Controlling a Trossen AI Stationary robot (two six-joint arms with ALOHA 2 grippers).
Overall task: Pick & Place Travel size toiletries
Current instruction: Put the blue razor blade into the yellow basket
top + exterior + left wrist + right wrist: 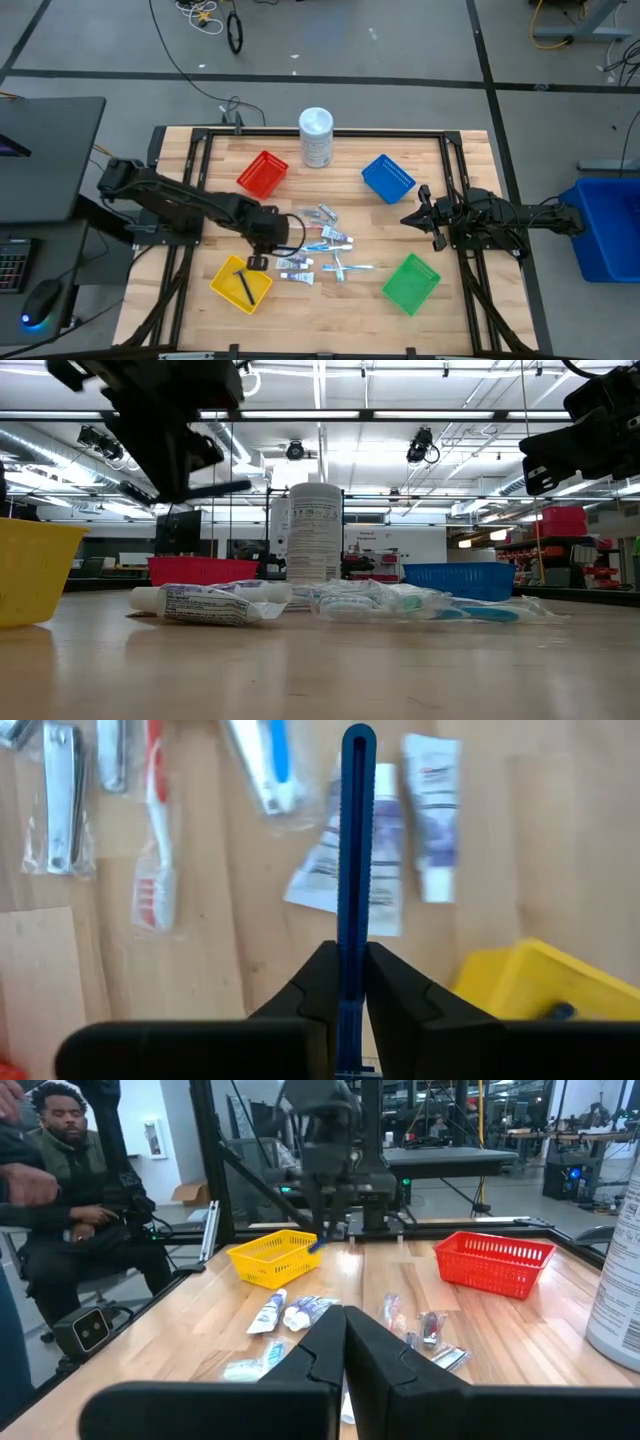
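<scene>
The left arm reaches in from nine o'clock across the table [330, 320], its left hand [257, 262] hanging just past the yellow basket's [228, 288] twelve o'clock edge. In the left wrist view the fingers [318, 988] are clenched on a slim dark blue razor [357, 870] that sticks straight out ahead of them, over a flattened white tube [335, 880] and beside a second tube [433, 815]. The low view shows the same thin piece jutting level from the raised hand, clear of the table.

The yellow basket holds one thin black piece [245, 287] lying on a slant. The red basket [262, 174] at eleven o'clock looks bare inside, though its mesh floor is hard to read from above. A tall white container [316, 137] stands at twelve o'clock. The rest of the travel size toiletries [322, 250] lie scattered at the table's middle: tubes, pale blue sticks, grey packets. The blue basket [387, 178] sits at one o'clock and the green basket [411, 283] at five o'clock; nothing shows in either.

The right arm waits at three o'clock, its right hand [425, 218] raised and clenched on nothing.

The left wrist view shows a red toothbrush [155, 840] and nail clippers [60, 800] in clear wrap. Only the right wrist view shows a seated person [70, 1210] beyond the table.
</scene>
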